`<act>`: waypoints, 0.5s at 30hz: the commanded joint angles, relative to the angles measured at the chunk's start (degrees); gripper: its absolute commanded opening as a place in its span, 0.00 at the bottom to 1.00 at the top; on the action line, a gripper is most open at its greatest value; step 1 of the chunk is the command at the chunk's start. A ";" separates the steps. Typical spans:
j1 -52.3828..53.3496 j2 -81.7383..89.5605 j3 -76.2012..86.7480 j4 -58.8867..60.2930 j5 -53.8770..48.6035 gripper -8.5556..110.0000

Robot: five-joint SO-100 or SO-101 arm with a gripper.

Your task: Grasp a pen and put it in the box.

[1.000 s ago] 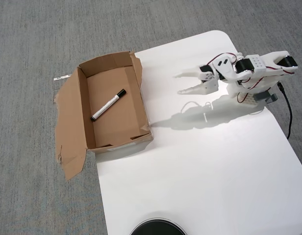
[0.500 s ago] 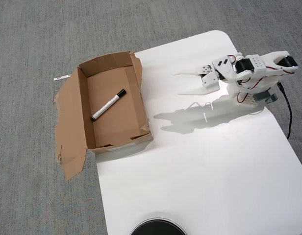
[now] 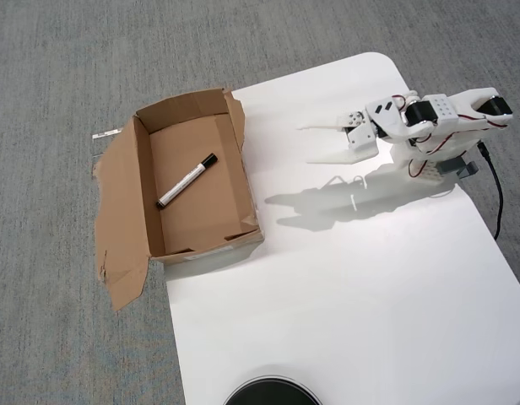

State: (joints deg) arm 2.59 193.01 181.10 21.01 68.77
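One pen (image 3: 186,180) lies slantwise on the floor of the box (image 3: 247,187), so the job looks finished; the pincer (image 3: 305,144), empty and spread wide, hangs well clear over the white surface (image 3: 344,287), which stands on grey carpet (image 3: 57,67).

The arm (image 3: 429,118) is white plastic with black motor blocks set behind the fingers (image 3: 323,126), which are pale, thin and pointed. Red wires loop around the joints, and a black cable (image 3: 495,190) trails from its base.
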 commanded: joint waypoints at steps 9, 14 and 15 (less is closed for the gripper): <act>-0.48 3.60 1.63 -0.26 0.48 0.27; -0.48 3.60 1.63 -0.26 0.48 0.27; -0.48 3.60 1.63 -0.26 0.48 0.27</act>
State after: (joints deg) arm 2.42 193.01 181.10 21.01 68.86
